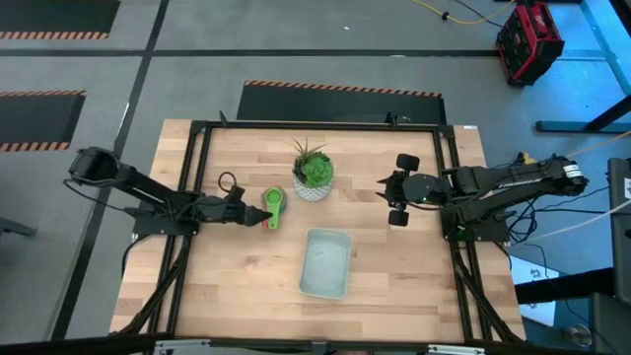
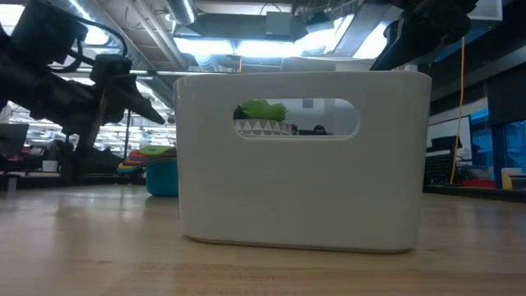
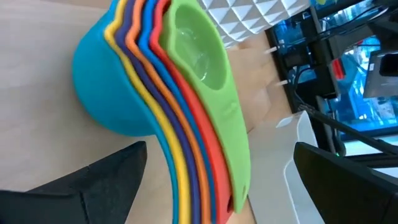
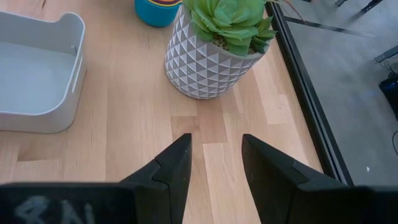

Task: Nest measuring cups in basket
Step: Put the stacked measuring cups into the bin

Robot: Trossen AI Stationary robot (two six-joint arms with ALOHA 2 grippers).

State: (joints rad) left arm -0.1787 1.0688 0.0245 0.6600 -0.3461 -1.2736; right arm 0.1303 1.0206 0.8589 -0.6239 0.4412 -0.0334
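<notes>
Left claw (image 3: 217, 180) hangs open at the stack of measuring cups (image 1: 273, 207), its two fingers (image 3: 93, 180) either side of the fanned handles, not yet pinching. To do well, it should close squarely across all handles so the nested set lifts as one, then clear the basket (image 1: 326, 262) wall. The stack stands on the table (image 1: 394, 266) beside the basket's far-left corner. Right claw (image 4: 214, 162) waits with fingers apart above the table, right of the potted plant.

Glossy plastic measuring cups (image 3: 180, 93); matt wood table (image 1: 394, 266)
</notes>
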